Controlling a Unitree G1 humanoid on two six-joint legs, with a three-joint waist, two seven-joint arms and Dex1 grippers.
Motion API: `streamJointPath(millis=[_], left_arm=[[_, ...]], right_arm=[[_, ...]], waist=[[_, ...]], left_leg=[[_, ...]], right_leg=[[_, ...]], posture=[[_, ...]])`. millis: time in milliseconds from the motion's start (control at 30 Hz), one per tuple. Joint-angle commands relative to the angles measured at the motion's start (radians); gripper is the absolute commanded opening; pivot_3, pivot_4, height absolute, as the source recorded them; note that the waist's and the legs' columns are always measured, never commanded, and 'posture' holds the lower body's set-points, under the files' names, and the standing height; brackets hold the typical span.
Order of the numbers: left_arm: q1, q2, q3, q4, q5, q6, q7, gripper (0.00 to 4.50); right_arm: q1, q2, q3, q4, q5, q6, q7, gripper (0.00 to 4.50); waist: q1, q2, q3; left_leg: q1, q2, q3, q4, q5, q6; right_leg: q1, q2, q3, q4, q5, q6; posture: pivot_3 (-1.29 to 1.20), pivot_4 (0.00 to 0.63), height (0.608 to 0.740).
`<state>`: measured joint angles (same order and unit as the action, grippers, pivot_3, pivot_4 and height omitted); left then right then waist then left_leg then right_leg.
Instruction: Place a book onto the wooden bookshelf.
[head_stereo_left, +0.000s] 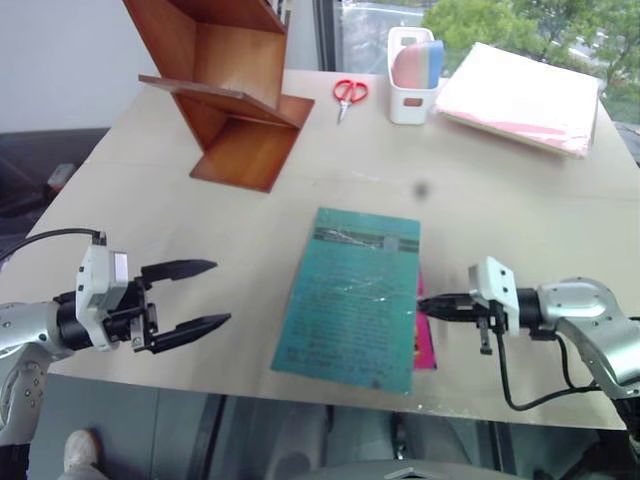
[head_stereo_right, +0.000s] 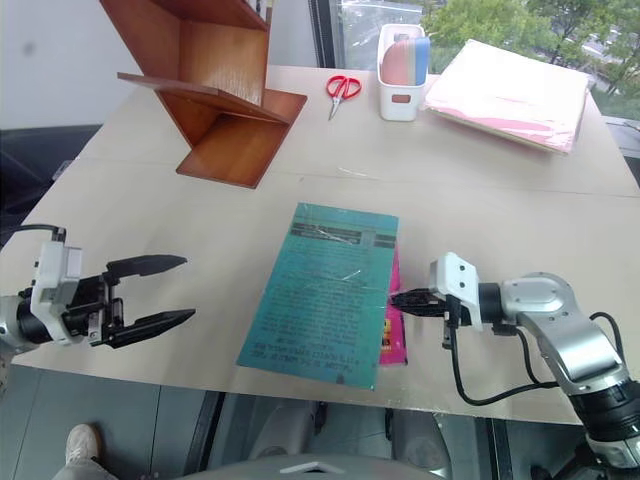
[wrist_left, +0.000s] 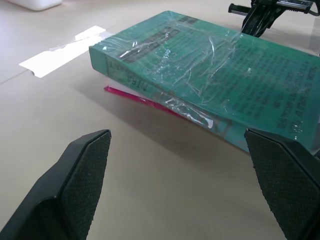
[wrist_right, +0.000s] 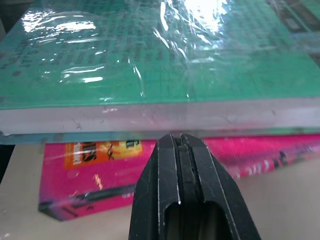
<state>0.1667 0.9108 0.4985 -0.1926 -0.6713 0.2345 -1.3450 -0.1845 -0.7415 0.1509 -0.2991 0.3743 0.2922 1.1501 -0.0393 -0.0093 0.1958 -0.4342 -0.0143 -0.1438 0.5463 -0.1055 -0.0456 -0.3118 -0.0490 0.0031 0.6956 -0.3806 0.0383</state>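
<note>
The teal-green book (head_stereo_left: 353, 298) lies flat near the table's front edge, on top of a smaller magenta-pink book (head_stereo_left: 424, 340). My right gripper (head_stereo_left: 428, 305) is shut with nothing in it, its tips right at the teal book's page edge (wrist_right: 150, 116) and above the pink cover (wrist_right: 150, 165). To the left of the book my left gripper (head_stereo_left: 205, 293) hangs open, pointing at the book's spine (wrist_left: 165, 95). The wooden bookshelf (head_stereo_left: 225, 90) stands at the table's far left.
Red-handled scissors (head_stereo_left: 349, 93), a white holder (head_stereo_left: 412, 75) with pink and blue items, and a stack of pink-and-white sheets (head_stereo_left: 520, 98) sit along the far edge. A strip of white tape (wrist_left: 65, 50) lies on the table beyond the book.
</note>
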Motion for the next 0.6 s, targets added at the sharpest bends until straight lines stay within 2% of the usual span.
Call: streamJointPath(millis=[33,233,600], left_arm=[[0.016,-0.003,0.045,-0.044,-0.020,0.003,0.011,4.50],[0.042,-0.009,0.062,-0.065,-0.024,0.010,0.023,4.50],[0.051,-0.009,0.063,-0.089,-0.058,0.037,0.004,4.50]], right_arm=[[-0.041,0.037,0.032,0.017,-0.009,-0.039,0.015,0.03],[-0.085,0.091,0.057,0.071,-0.016,-0.065,0.030,0.03],[-0.105,0.119,0.061,0.130,-0.030,-0.113,0.056,0.03]], waist=[[-0.001,0.000,0.000],[-0.001,0.000,0.000],[-0.001,0.000,0.000]], left_leg=[[0.000,0.000,0.000,0.000,0.000,0.000],[0.001,0.000,0.001,0.000,0.000,0.000],[0.001,0.000,0.000,0.000,0.000,0.000]], right_leg=[[0.000,0.000,0.000,0.000,0.000,0.000],[0.000,0.001,0.001,0.000,0.000,0.000],[0.000,0.001,0.001,0.001,0.000,0.000]], posture=[[0.00,0.150,0.740],[0.00,0.150,0.740],[0.00,0.150,0.740]])
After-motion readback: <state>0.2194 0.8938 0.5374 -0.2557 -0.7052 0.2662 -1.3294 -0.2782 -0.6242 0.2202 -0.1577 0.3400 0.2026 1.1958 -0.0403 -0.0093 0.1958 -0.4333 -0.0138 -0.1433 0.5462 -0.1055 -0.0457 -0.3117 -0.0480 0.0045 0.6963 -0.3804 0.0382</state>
